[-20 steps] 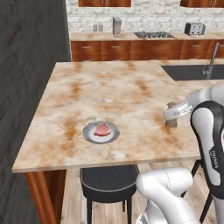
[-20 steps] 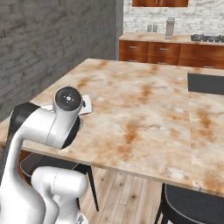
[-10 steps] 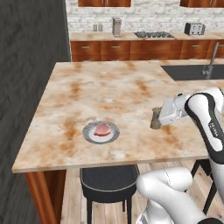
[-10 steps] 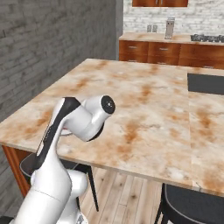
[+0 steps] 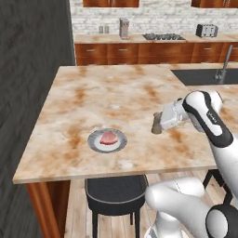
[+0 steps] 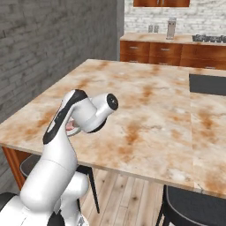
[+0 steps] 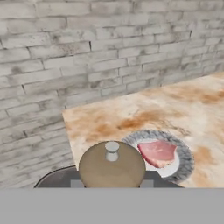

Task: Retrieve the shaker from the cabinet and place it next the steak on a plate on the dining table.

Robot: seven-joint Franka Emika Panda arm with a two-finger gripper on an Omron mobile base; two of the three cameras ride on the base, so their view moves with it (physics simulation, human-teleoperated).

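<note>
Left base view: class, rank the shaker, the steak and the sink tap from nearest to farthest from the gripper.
1. Shaker, held in the gripper.
2. Steak, on the plate to the gripper's left.
3. Sink tap, far back right.

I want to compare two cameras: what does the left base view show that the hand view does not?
Left base view alone: the claw shut on the shaker, seen from the side, apart from the plate, and the sink. Hand view alone: the shaker's knob from above. Both: steak, plate, marble dining table, grey brick wall.

Arm (image 5: 204, 116) bent, jaws clamped on the shaker
</note>
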